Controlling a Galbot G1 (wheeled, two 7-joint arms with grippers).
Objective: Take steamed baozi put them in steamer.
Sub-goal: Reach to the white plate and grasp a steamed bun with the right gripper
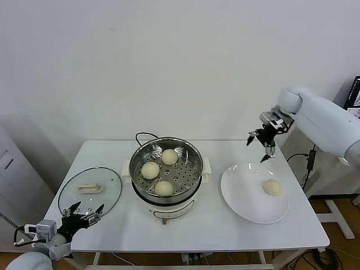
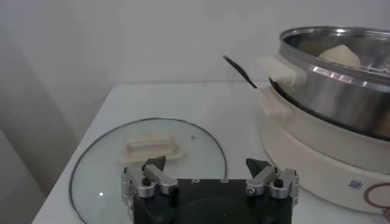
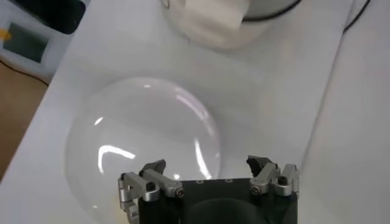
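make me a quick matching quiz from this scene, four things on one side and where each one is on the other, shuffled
Things:
1. lone bun
2. glass lid
3. right claw
4. left claw

Places:
A. low at the table's front left edge, just in front of the lid, open and empty
B. on the white plate
C. flat on the table, left of the steamer
D. in the air above the plate's far edge, open and empty

Pairs: 1-B, 2-C, 3-D, 4-A

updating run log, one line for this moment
steamer: three baozi | plate: one baozi | right pincer: open above plate | left pincer: open by lid
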